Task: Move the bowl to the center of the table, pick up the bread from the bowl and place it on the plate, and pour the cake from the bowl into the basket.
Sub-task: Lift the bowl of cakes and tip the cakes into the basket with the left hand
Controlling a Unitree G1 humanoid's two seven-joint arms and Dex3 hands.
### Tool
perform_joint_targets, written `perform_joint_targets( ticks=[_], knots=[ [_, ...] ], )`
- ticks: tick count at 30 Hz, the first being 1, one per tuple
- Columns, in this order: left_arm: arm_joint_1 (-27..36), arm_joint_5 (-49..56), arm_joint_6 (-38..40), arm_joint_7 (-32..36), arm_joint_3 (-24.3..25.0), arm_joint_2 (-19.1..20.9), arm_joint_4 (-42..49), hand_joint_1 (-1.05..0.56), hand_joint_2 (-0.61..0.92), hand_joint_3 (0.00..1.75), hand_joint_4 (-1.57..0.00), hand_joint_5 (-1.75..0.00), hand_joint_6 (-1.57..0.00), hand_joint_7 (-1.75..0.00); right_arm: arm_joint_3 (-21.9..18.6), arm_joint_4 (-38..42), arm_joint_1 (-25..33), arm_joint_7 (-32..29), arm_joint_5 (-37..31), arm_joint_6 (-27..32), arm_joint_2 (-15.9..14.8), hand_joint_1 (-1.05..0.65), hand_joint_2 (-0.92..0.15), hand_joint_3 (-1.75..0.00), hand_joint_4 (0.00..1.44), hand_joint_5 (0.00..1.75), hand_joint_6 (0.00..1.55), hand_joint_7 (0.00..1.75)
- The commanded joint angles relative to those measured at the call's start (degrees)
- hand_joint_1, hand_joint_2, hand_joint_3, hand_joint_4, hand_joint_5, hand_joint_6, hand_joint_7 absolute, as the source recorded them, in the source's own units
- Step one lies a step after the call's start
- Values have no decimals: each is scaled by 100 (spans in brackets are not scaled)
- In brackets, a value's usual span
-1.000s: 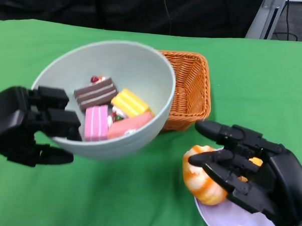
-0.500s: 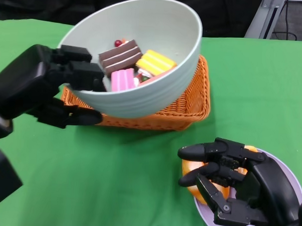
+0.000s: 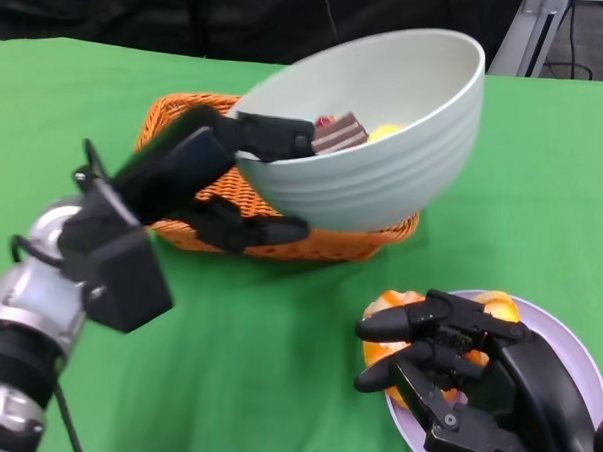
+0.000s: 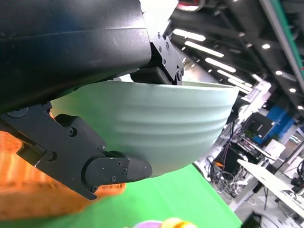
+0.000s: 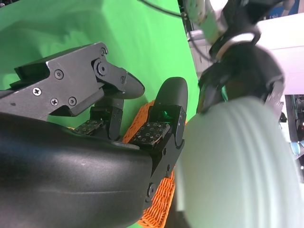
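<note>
Bowl aloft over the basket, bread on the plate

The pale green ribbed bowl [image 3: 385, 140] is lifted above the orange wicker basket [image 3: 181, 231], with cake pieces [image 3: 338, 133] showing just inside its near rim. The orange-and-white bread [image 3: 393, 310] lies on the lilac plate [image 3: 566, 348] at the table's near right corner.

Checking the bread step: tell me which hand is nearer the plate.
Right. The right hand lies over the plate, its fingers empty above the bread at the plate's edge. The left hand is up over the basket, holding the bowl by its rim.
</note>
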Motion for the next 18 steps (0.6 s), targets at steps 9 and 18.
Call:
perform_joint_targets(
  ticks=[9,18],
  knots=[
    [-820,1233,-30,1110,-44,-600,1118,-21,82,57,-69,-161,-69,-119,-11,111,155,110,-10,-156,-125,-4,-74,-90,69,95,71,93],
    [-976,410,365,663,333,-1280,1485,-25,91,51,-68,-174,-64,-139,-20,277,142,204,1,-293,-149,-7,-74,-87,74,102,66,115]
  ],
)
